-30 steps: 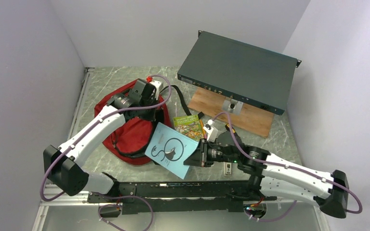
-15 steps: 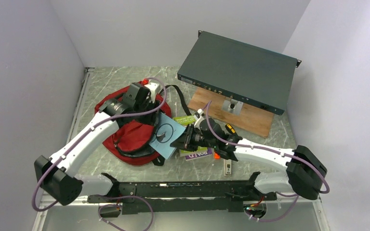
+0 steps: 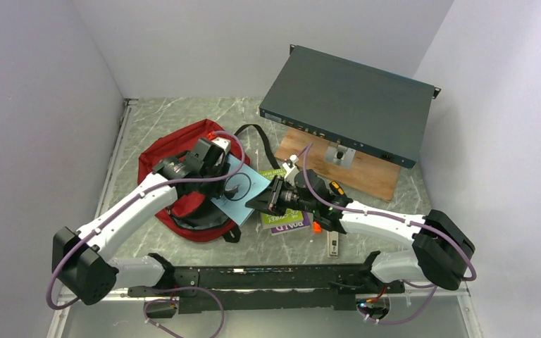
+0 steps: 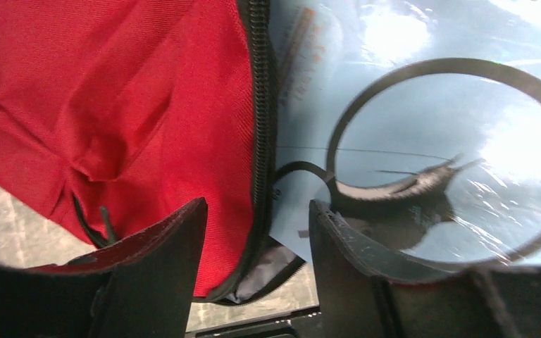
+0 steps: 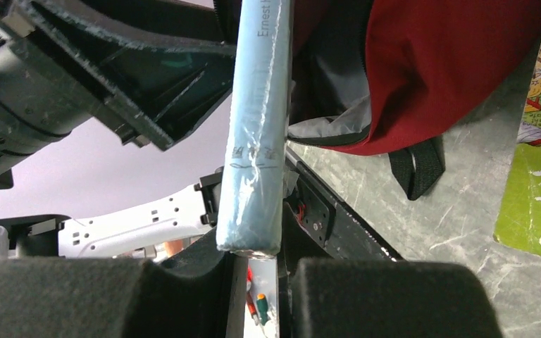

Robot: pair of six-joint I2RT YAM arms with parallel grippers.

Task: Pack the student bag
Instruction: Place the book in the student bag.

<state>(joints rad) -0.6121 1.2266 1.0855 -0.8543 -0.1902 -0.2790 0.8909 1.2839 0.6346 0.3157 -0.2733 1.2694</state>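
The student bag (image 3: pixel 171 150) is dark red and lies at the left of the table, its black zip (image 4: pixel 259 105) undone. My left gripper (image 3: pixel 217 162) hangs over the bag's opening with its jaws open (image 4: pixel 257 211). The zipped red edge runs between them without being pinched. My right gripper (image 3: pixel 266 200) is shut on the spine of a thin light-blue book (image 3: pixel 241 187) with a black ring drawing. That book (image 5: pixel 257 127) is tilted with its far edge at the bag's mouth (image 5: pixel 451 70), right beside the left fingers (image 4: pixel 366 267).
A flat dark teal metal box (image 3: pixel 349 105) leans on a wooden board (image 3: pixel 366 176) at the back right. A green and purple book (image 3: pixel 285 220) lies under the right arm, with a small orange tool (image 3: pixel 315 227) and a small grey piece (image 3: pixel 333 245) beside it. Walls close in on both sides.
The right arm has carried the blue book back and slightly left to the bag's mouth. The left gripper has opened, letting go of the bag, and shifted slightly nearer.
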